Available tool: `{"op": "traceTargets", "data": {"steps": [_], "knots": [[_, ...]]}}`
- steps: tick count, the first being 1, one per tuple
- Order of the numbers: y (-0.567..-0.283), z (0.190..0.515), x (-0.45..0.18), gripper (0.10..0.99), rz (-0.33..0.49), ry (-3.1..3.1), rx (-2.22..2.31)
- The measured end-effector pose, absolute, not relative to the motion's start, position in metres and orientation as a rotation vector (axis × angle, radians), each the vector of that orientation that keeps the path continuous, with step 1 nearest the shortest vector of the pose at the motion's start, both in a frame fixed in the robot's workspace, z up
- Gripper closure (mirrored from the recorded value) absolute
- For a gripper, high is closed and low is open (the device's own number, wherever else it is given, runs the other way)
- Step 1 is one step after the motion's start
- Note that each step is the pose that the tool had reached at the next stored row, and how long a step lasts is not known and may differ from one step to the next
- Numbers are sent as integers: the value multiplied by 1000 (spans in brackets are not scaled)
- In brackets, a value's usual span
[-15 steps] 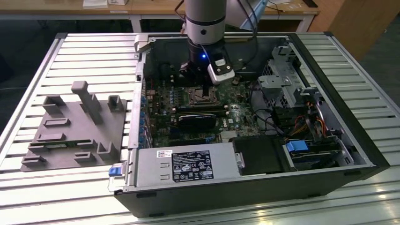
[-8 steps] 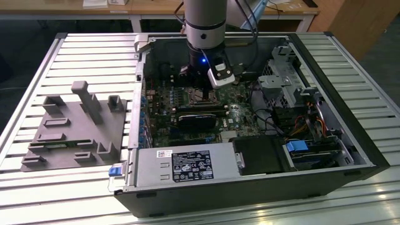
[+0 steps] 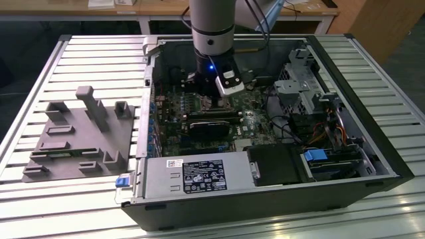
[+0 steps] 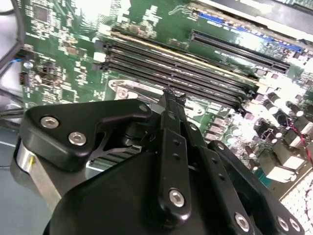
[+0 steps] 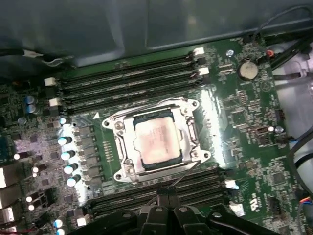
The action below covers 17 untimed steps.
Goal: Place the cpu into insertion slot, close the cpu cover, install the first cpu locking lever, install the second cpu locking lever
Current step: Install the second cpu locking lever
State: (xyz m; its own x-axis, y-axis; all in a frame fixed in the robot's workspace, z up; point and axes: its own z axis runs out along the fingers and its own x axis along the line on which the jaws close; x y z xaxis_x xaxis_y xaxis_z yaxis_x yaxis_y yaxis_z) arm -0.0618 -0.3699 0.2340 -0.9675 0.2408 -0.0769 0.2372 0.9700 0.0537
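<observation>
The arm [image 3: 211, 30] is reaching straight down into the open PC case [image 3: 345, 114], with the gripper [image 5: 165, 195] sitting low over the green board [image 5: 244, 122]. In both wrist views the two black fingers [image 4: 172, 115] are pressed together into one narrow tip, so the pincer looks closed down tight, no real gap. Can't see anything big pinched in there. In the first wrist view a thin wire lever [image 5: 183, 176] runs from the socket's corner right down to the fingertips, but whether the tip is actually gripping it or just touching, I can't tell.

The cpu [image 5: 155, 142] is already sitting in the slot [image 5: 128, 147], silvery top facing up. The cover [image 5: 188, 131] looks folded down flat around it, framing the chip.

The tip is just beside the socket, right at the edge of the black memory slots [image 5: 146, 81], which run along both sides of the socket.

Out on the table [image 3: 93, 50], at the exterior view's left, there's a grey fixture block [image 3: 76, 137].
</observation>
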Motion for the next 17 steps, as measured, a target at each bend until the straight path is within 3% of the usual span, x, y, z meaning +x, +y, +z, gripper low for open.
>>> {"op": "traceTargets", "data": {"steps": [17], "knots": [[-377,219,-78,984,135,3036,343]]}}
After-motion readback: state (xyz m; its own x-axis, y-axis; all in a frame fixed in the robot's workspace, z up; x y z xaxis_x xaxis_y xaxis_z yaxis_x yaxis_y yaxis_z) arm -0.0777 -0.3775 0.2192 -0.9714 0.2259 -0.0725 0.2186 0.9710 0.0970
